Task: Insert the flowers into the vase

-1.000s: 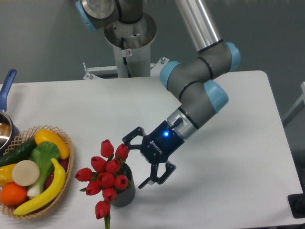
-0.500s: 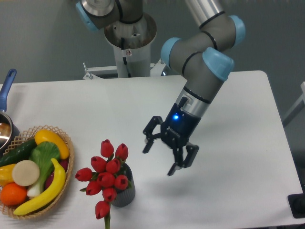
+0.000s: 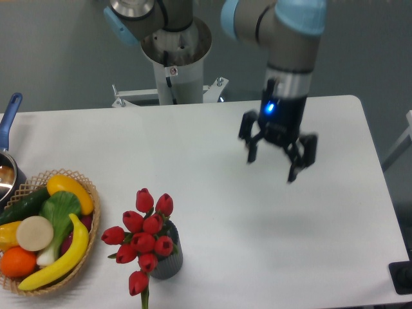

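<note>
The hand hangs wide open and empty above the tabletop, fingers pointing down, judged to be finished with its load. Well down and to its left, the flowers stand in the vase, though one low bud seems to droop outside. Farther left sits a fruit basket; nothing stands between.

Single fixed camera, high front view.
Looks steeply down across the white bench toward the arm's pedestal and grey back wall; mid distance, most of the bench width framed, its near edge and left end cut off. No second view.
</note>
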Controlling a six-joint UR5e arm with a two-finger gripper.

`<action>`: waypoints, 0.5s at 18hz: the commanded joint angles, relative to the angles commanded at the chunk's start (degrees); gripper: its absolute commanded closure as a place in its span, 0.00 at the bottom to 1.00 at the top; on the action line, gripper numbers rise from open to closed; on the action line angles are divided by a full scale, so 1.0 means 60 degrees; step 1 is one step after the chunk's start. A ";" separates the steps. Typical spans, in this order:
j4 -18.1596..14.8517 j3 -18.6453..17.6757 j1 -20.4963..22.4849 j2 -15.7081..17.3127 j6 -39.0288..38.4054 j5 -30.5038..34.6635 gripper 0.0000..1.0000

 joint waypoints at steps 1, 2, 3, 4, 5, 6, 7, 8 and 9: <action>-0.0337 0.0000 0.0132 0.0103 0.0528 0.0147 0.00; -0.0558 0.0014 0.0250 0.0177 0.0954 0.0250 0.00; -0.0618 0.0014 0.0352 0.0192 0.1234 0.0280 0.00; -0.0619 0.0014 0.0411 0.0192 0.1396 0.0280 0.00; -0.0605 0.0014 0.0412 0.0221 0.1398 0.0280 0.00; -0.0619 0.0014 0.0412 0.0265 0.1398 0.0280 0.00; -0.0634 0.0000 0.0426 0.0265 0.1398 0.0265 0.00; -0.0634 0.0000 0.0427 0.0265 0.1398 0.0265 0.00; -0.0648 0.0000 0.0427 0.0280 0.1398 0.0265 0.00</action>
